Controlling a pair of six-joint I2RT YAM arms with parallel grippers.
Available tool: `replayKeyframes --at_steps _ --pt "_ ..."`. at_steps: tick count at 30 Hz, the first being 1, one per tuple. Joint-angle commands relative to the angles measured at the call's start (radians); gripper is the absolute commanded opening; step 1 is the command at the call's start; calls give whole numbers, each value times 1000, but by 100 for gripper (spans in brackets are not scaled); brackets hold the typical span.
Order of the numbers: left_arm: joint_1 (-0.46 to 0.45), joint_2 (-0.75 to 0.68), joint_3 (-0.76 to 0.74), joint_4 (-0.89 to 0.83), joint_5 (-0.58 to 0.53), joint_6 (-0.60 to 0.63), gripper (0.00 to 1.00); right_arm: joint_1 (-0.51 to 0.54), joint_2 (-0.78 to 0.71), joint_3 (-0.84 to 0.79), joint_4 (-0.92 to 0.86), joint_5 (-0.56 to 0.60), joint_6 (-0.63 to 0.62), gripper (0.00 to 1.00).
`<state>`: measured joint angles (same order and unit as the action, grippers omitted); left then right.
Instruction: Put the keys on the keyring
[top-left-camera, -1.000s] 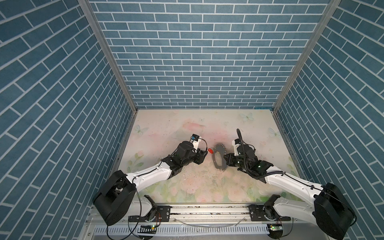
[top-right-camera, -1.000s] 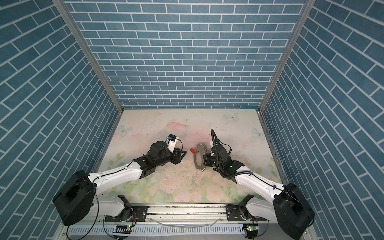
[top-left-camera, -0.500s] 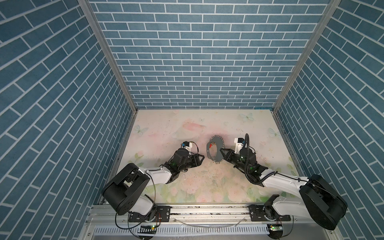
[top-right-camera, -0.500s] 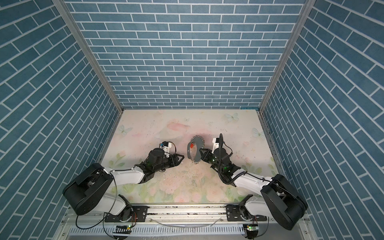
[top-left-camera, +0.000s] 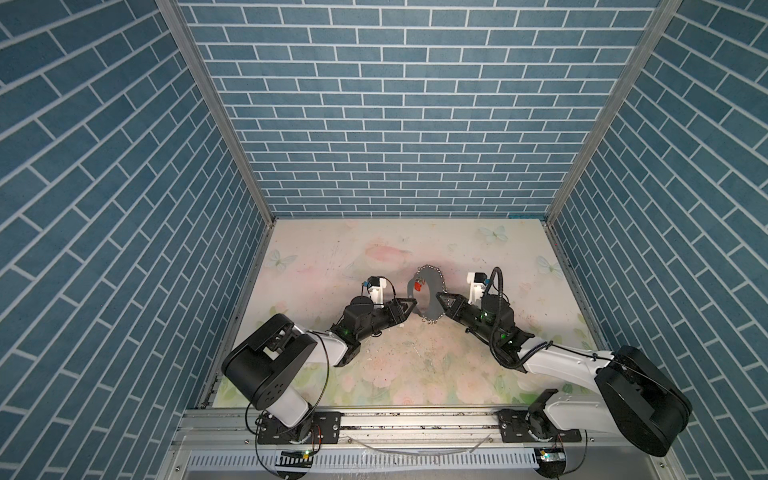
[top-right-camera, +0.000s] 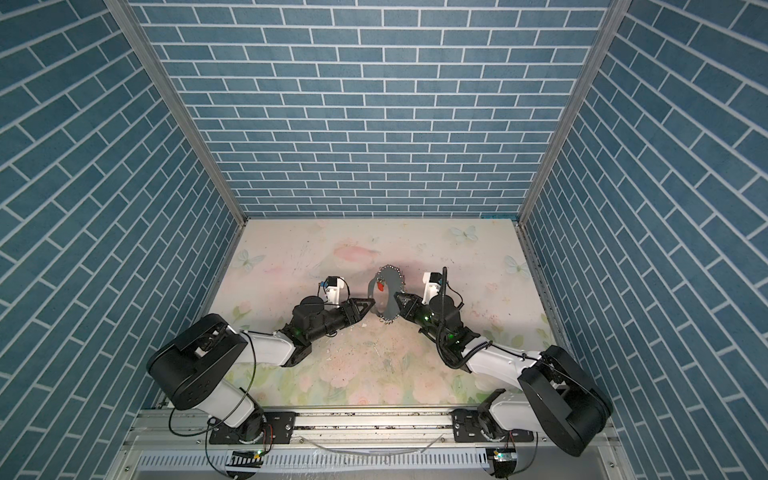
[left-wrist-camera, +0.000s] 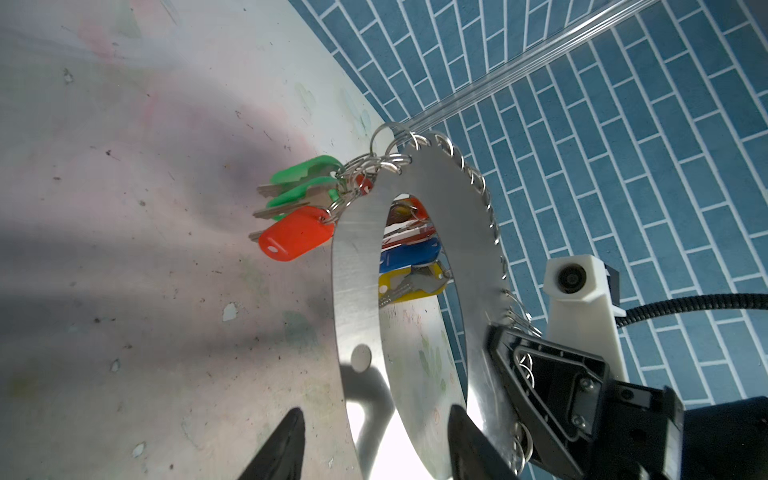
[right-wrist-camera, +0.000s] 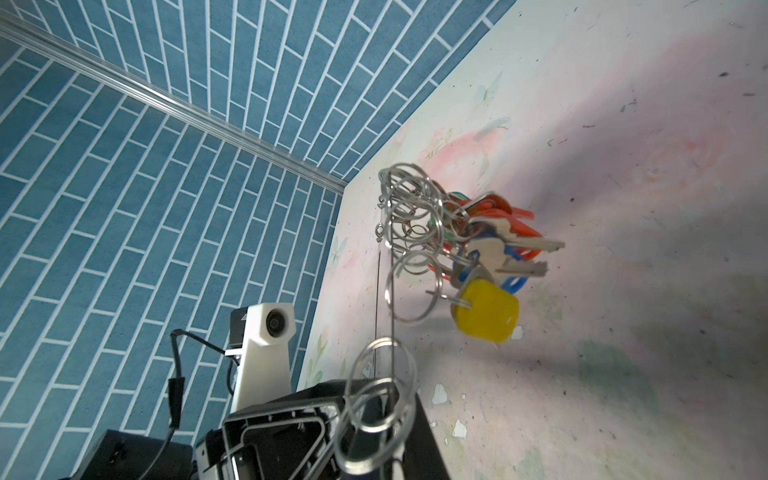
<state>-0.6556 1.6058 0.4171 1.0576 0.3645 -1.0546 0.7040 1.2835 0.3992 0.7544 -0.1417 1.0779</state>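
The keyring (top-left-camera: 434, 311) (top-right-camera: 389, 308) is a grey oval plate rimmed with small wire rings, standing on edge above the mat. My right gripper (top-left-camera: 440, 297) (right-wrist-camera: 376, 415) is shut on its right rim. In the left wrist view this gripper (left-wrist-camera: 540, 374) clamps the plate (left-wrist-camera: 357, 291). My left gripper (top-left-camera: 411, 305) (left-wrist-camera: 376, 409) is open, with the plate's left rim between its fingertips (left-wrist-camera: 296, 419), which are clear of it on both sides. The keys with the yellow tag (right-wrist-camera: 486, 312) (left-wrist-camera: 409, 286) hang from a ring on the plate's far side.
Green tagged keys (left-wrist-camera: 305, 178), an orange-red one (left-wrist-camera: 295, 239) and a blue one (left-wrist-camera: 409, 255) hang on the same plate. Blue brick walls (top-left-camera: 395, 124) close in the floral mat (top-left-camera: 395, 365) on three sides. A metal rail (top-left-camera: 415, 419) runs along the front.
The right gripper has risen a little over the mat. The right gripper carried the plate farther back and stood it up. The left gripper stayed open, and its jaws now straddle the left rim.
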Motion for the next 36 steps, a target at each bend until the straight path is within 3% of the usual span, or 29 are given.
replayKeyframes --at_steps 1,6,15,18,26,36 --pt "7 28 6 95 39 -26 51 -2 -12 7 137 -50 48 0" --pt "7 3 22 87 41 -19 38 -1 -16 4 141 -56 55 0" --pt "7 -22 35 75 53 -25 1 -1 -16 -6 143 -35 51 0" --pt "7 -40 31 65 36 -23 0 -1 -27 -7 107 -29 41 0" --pt "7 -204 48 -243 -45 113 0 -2 -122 -14 -114 39 -41 33" --pt "5 -315 274 -870 -103 417 0 -5 -237 26 -464 141 -195 64"
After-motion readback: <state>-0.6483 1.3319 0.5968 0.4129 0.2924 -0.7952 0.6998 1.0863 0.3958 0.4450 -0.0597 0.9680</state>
